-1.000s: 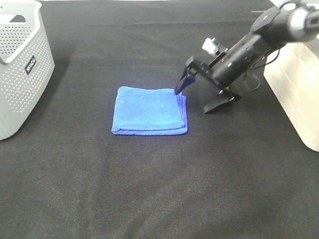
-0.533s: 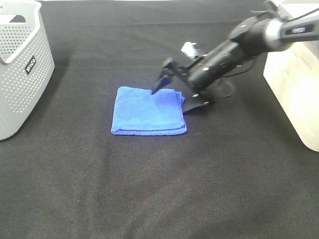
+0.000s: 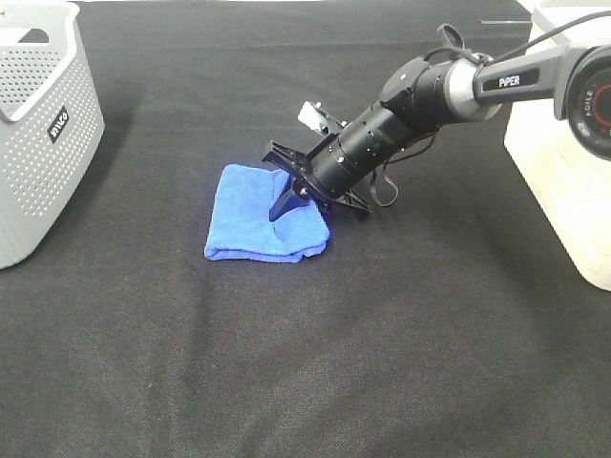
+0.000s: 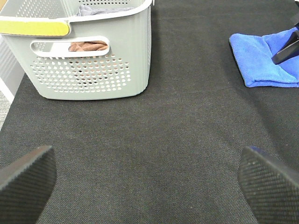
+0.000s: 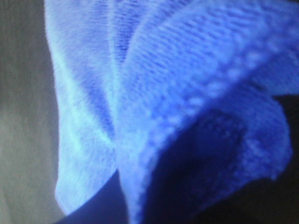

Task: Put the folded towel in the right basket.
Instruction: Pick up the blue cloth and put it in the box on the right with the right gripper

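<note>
Overhead shows you right gripper (image 3: 298,212) at towel (image 3: 246,212) edge, grip unclear; its wrist view, blue weave only; left gripper (image 4: 147,163) fingers spread.

The right arm (image 3: 420,100) is built of round black segments with one silver-grey sleeve. White "PiPER" lettering (image 3: 503,81) marks a dark link, and the joint (image 3: 597,100) beyond it is grey with a red ring. Thin black cables (image 3: 386,187) loop alongside, and a small white block (image 3: 312,114) sits on the wrist. The left fingers (image 4: 25,179) are dark, rounded pads with fine cross-hatching.
</note>
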### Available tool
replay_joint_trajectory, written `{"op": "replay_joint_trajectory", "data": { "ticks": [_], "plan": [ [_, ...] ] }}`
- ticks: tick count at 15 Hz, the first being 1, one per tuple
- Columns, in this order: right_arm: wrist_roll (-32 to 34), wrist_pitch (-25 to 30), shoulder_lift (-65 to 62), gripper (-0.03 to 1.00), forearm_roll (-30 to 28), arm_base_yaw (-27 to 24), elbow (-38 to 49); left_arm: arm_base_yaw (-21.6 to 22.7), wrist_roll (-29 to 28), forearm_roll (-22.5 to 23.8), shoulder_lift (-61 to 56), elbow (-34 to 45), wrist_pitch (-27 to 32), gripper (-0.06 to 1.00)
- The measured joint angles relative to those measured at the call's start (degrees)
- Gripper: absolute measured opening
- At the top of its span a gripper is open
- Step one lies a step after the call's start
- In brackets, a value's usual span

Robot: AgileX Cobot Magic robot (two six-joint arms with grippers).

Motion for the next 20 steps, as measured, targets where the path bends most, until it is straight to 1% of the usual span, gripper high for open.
{"op": "replay_joint_trajectory", "data": {
  "ticks": [1,4,7,8,9,10,12,14,16,19,20],
  "plan": [
    [-0.2,2.9,-1.0,0.16,-0.5,-0.1,-1.5,0.0,0.0,0.0,0.0,0.0,0.0,0.99],
    [-0.2,12.4,-5.5,0.16,-0.9,-2.6,-11.9,0.0,0.0,0.0,0.0,0.0,0.0,0.99],
    [1.2,20.2,-10.5,0.16,-1.1,-8.0,-22.2,0.0,0.0,0.0,0.0,0.0,0.0,0.99],
    [2.1,21.3,-11.6,0.16,-1.3,-10.3,-25.0,0.0,0.0,0.0,0.0,0.0,0.0,0.99],
    [2.1,21.3,-11.6,0.16,-1.3,-10.3,-25.0,0.0,0.0,0.0,0.0,0.0,0.0,0.99],
    [3.6,21.5,-14.0,0.16,-1.8,-15.0,-28.1,0.0,0.0,0.0,0.0,0.0,0.0,0.99],
    [4.4,21.6,-18.6,0.16,-3.4,-22.7,-28.9,0.0,0.0,0.0,0.0,0.0,0.0,0.99],
    [4.9,21.7,-23.1,0.16,-8.7,-30.0,-29.0,0.0,0.0,0.0,0.0,0.0,0.0,0.99],
    [5.0,21.7,-24.9,0.16,-15.6,-36.8,-29.2,0.0,0.0,0.0,0.0,0.0,0.0,0.99],
    [5.8,21.9,-22.9,0.16,-24.2,-44.7,-28.8,0.0,0.0,0.0,0.0,0.0,0.0,0.99],
    [5.8,21.9,-22.3,0.16,-25.7,-45.7,-28.0,0.0,0.0,0.0,0.0,0.0,0.0,0.99]
  ]
}}
